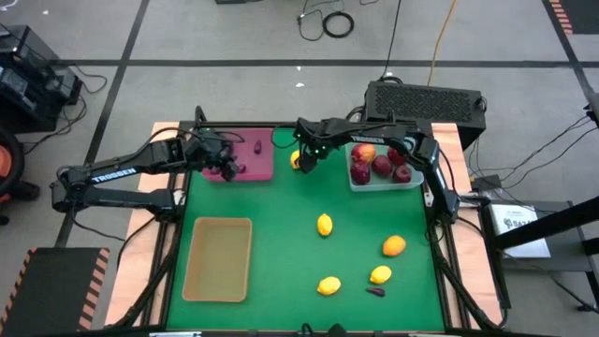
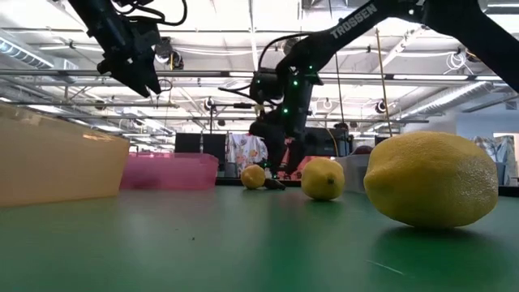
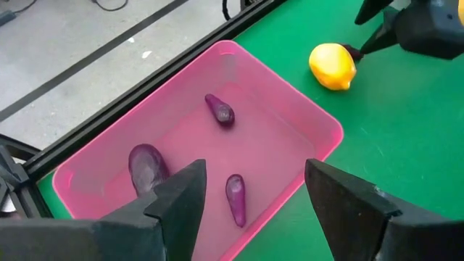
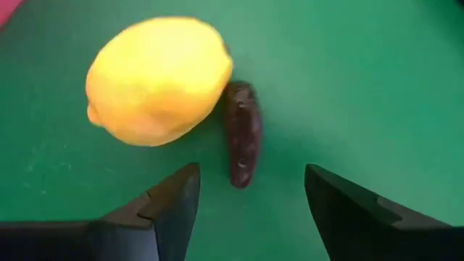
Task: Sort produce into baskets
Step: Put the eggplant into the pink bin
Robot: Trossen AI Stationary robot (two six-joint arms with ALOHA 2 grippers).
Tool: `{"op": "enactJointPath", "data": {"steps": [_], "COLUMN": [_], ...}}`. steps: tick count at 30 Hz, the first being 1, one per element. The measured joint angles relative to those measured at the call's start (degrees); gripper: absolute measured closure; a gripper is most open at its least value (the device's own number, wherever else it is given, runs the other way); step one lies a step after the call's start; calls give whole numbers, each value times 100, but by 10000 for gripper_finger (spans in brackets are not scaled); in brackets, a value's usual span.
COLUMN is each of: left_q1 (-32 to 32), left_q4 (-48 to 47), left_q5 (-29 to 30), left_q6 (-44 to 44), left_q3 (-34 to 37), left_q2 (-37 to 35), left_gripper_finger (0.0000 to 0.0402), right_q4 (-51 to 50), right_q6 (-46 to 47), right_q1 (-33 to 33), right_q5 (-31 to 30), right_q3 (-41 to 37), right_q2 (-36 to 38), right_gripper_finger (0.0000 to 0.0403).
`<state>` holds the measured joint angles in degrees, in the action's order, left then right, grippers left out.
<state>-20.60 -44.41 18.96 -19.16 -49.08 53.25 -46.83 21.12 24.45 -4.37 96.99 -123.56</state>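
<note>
3 purple vegetables already lay in the maroon basket (image 3: 304, 109) under the wide, empty left tool (image 3: 250, 203), while the wide right tool (image 4: 250, 192) hung over a purple vegetable (image 4: 242, 134) touching a lemon (image 4: 156, 80), probably needing a careful descent.

- The table mat (image 1: 281, 271) is plain deep green.
- The maroon tray (image 3: 304, 109) looks translucent pink, holding three dark purple vegetables (image 3: 220, 111).
- The empty tray (image 1: 219, 259) is tan-yellow.
- The clear tray (image 1: 384, 183) is pale green, filled with red apples (image 1: 383, 167).
- The loose lemons (image 1: 324, 225) are bright yellow; one fruit (image 1: 394, 246) is orange.
- Both arms (image 1: 112, 174) are dark, with white lettering.
</note>
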Motion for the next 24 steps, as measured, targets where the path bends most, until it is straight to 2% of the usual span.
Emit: {"op": "enactJointPath", "data": {"steps": [14, 18, 24], "left_q1": [0, 0, 0], "left_q4": [-7, -6, -6], "left_q5": [-68, -68, -69], "left_q6": [-11, -15, -22], "left_q3": [0, 0, 0], "left_q2": [0, 0, 0], "left_gripper_finger": [159, 159, 159], "right_q4": [104, 126, 120], "right_q6": [-127, -127, -35], "right_q1": [-42, -50, -61], "right_q5": [19, 25, 38], "right_q3": [-1, 0, 0], "right_q2": [-407, -411, -413], "right_gripper_finger": [187, 216, 290]}}
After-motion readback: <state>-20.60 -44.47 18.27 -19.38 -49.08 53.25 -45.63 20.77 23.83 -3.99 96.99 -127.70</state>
